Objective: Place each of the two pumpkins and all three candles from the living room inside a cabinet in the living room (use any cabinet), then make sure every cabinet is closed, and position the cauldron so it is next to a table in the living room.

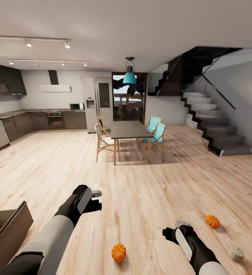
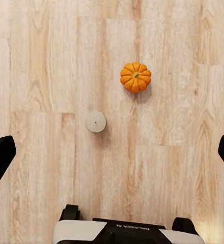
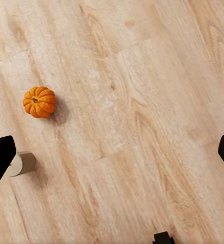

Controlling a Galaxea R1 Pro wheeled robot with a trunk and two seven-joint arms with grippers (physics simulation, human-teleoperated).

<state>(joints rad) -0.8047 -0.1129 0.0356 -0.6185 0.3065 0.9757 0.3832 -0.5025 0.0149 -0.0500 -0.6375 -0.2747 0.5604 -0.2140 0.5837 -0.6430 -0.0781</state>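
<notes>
Two ribbed orange pumpkins (image 1: 118, 252) (image 1: 212, 221) and one beige stubby candle (image 1: 236, 253) lie low in frame on pale plank floor (image 1: 141, 198). Left gripper (image 2: 112, 152) and right gripper (image 3: 112, 152): jaws spread wide, empty.

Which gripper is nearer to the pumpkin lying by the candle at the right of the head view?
Right. The right gripper hangs just left of that pumpkin and candle; the left gripper is well across the floor, beyond the other pumpkin.

We see a pale matt wood-plank floor (image 1: 149, 198). The ribbed orange pumpkins (image 1: 118, 252) look smooth beside a matt beige candle (image 1: 236, 253).
</notes>
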